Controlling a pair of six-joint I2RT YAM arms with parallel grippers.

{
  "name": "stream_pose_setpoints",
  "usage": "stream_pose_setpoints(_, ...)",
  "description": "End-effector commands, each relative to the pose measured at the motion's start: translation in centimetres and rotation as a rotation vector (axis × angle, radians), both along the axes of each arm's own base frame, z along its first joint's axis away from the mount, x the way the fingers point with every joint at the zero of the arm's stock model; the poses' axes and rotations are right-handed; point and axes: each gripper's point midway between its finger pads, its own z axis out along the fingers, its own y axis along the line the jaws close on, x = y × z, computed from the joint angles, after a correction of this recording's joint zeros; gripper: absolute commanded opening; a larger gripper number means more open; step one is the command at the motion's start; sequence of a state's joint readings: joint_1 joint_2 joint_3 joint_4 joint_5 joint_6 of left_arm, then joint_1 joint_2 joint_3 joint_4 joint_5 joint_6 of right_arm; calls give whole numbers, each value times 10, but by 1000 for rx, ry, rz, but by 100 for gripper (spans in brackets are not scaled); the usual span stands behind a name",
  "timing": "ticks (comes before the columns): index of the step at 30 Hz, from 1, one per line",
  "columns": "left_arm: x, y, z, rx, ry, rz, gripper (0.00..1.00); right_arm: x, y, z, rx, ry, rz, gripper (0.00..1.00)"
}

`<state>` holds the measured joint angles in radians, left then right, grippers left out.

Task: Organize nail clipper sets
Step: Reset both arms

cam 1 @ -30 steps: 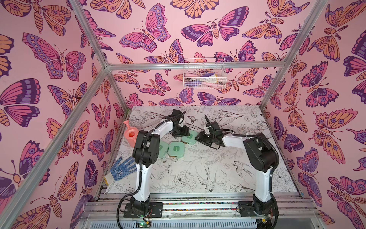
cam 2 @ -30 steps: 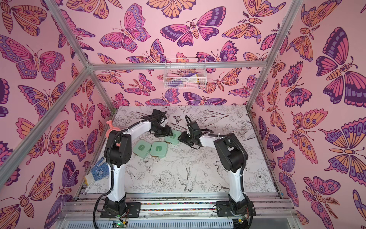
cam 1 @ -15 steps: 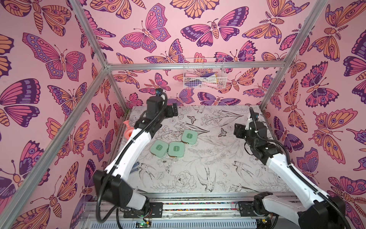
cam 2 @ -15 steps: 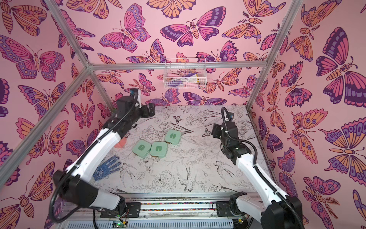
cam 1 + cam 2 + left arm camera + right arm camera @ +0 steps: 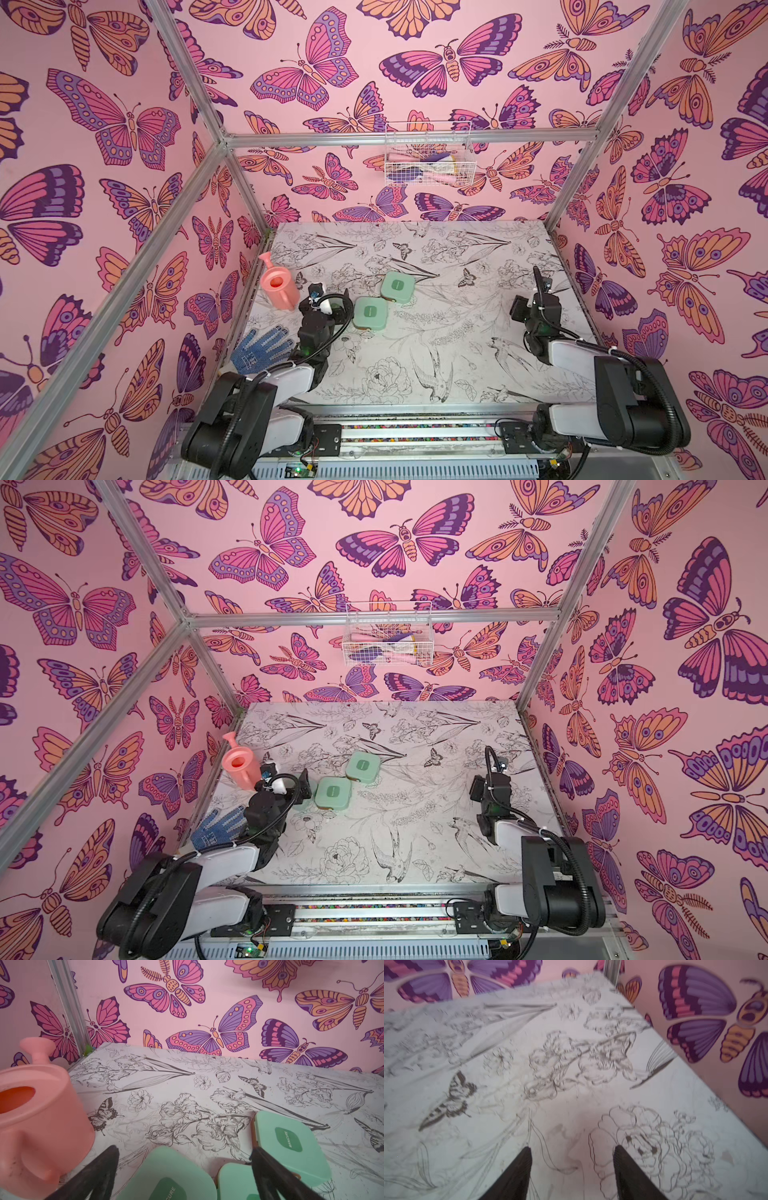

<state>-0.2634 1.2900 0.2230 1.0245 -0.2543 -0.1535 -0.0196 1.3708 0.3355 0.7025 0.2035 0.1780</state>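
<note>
Three mint-green nail clipper set cases lie shut in a diagonal row on the left half of the table. Both top views show the far case and the middle case. The left wrist view shows all three: the near case, the middle case and the far case. My left gripper hangs open over the near case, holding nothing. On the right my right gripper stands open over bare table.
A pink watering can stands close to the left of my left gripper, by the left wall. A blue glove lies at the front left. A white wire basket hangs on the back wall.
Both arms have drawn back from the cases toward the front. The left gripper opened wider and now hangs higher, over the near case. The right gripper swung to the right side.
</note>
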Motion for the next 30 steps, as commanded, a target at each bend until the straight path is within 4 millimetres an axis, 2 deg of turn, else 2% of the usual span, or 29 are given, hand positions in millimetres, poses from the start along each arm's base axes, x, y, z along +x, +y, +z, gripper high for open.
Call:
stream_pose_setpoints(1,4,24,22,-12,-105,73,100,7,5,11,-24,-180,58,65)
stream_pose_setpoints(2,9,30,22,-9,-99,94,100,14,13,15,-27,-215,108,65)
stream_pose_setpoints(4,14,32,20,-4,-81,102,100,16,28,10,-31,-132,204,66)
stream_pose_setpoints(5,14,32,19,-1,-65,102,100,17,30,4,-30,-76,218,66)
stream_pose_setpoints(6,12,33,18,3,-48,101,100,21,28,7,-26,-106,203,66)
stream_pose_setpoints(7,6,33,19,7,-32,101,100,23,23,6,-24,-127,172,67)
stream_pose_setpoints(10,-14,37,-1,30,72,100,100,26,21,3,-17,-55,163,69)
stream_pose_setpoints(13,-30,54,-12,17,15,144,100,28,22,4,-17,-85,167,69)
stream_pose_setpoints(15,-25,61,-14,11,-17,168,100,27,22,4,-18,-86,169,69)
stream_pose_setpoints(17,-12,65,-29,15,7,184,100,27,23,3,-17,-60,174,69)
stream_pose_setpoints(19,6,64,-53,28,75,183,100,26,23,1,-14,-46,178,70)
stream_pose_setpoints(20,16,56,-50,24,50,165,100,27,24,2,-16,-55,179,70)
stream_pose_setpoints(21,16,54,-55,35,106,159,100,27,24,2,-14,-55,181,70)
stream_pose_setpoints(23,22,84,-63,48,217,239,100,28,24,2,-15,-45,180,72)
stream_pose_setpoints(24,23,93,-68,46,226,263,100,28,24,2,-15,-46,181,76)
stream_pose_setpoints(25,32,105,-63,43,232,294,100,28,24,2,-16,-44,183,80)
stream_pose_setpoints(26,28,114,-62,43,259,318,100,28,24,2,-16,-42,183,83)
stream_pose_setpoints(27,29,116,-59,40,235,322,100,28,24,1,-16,-40,183,85)
stream_pose_setpoints(28,30,114,-58,37,200,319,100,28,24,2,-18,-42,184,99)
stream_pose_setpoints(30,26,112,-59,39,218,312,100,28,24,1,-18,-41,185,99)
